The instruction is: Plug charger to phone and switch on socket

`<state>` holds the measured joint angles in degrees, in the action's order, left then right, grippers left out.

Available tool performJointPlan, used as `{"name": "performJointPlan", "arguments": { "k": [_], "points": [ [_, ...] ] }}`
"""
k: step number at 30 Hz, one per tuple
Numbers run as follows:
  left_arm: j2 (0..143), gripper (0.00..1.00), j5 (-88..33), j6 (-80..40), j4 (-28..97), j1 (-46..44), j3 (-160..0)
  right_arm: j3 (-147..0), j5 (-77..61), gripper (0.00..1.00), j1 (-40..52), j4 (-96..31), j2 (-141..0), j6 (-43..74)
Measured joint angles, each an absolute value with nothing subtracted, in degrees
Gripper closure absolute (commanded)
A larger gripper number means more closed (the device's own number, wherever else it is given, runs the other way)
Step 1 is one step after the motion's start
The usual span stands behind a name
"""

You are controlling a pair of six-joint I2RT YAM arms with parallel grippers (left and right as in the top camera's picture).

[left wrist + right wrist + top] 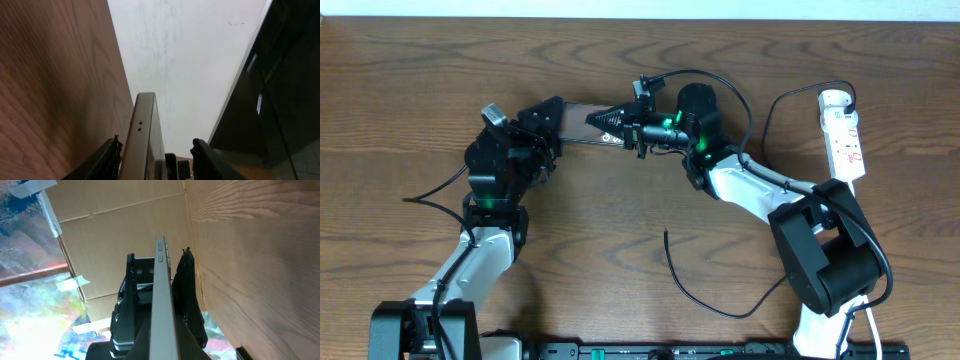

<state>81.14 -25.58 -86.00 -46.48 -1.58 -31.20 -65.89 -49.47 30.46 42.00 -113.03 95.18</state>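
At mid-table, phone, right pincer clamped on one end, left pincer open astride other (slight gap)

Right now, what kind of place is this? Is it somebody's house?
Probably a robot test room, not a house: the right claw grips a phone at a wooden table, a power strip lies on it, and taped cardboard stands at one side.

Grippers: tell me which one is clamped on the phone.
The right gripper: its fingers press both faces of the phone. The left gripper only straddles the other end, with a gap at one finger.
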Motion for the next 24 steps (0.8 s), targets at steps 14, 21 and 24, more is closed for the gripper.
{"name": "performJointPlan", "arguments": {
  "k": [14, 21, 24],
  "points": [
    [81.23, 0.93, -25.58, -88.09, -46.76, -1.5, -31.05, -65.93, -48.99, 0.99, 30.59, 42.13, -113.03, 96.44],
    [81.23, 0.92, -25.58, -88.12, -46.76, -1.5, -31.05, -65.93, -48.99, 0.96, 30.59, 42.13, -113.03, 96.44],
    [81.23, 0.93, -25.56, -88.07, -46.74, -1.5, -31.05, -65.93, -49.06, 0.94, 30.61, 42.13, -113.03, 96.33]
  ]
}}
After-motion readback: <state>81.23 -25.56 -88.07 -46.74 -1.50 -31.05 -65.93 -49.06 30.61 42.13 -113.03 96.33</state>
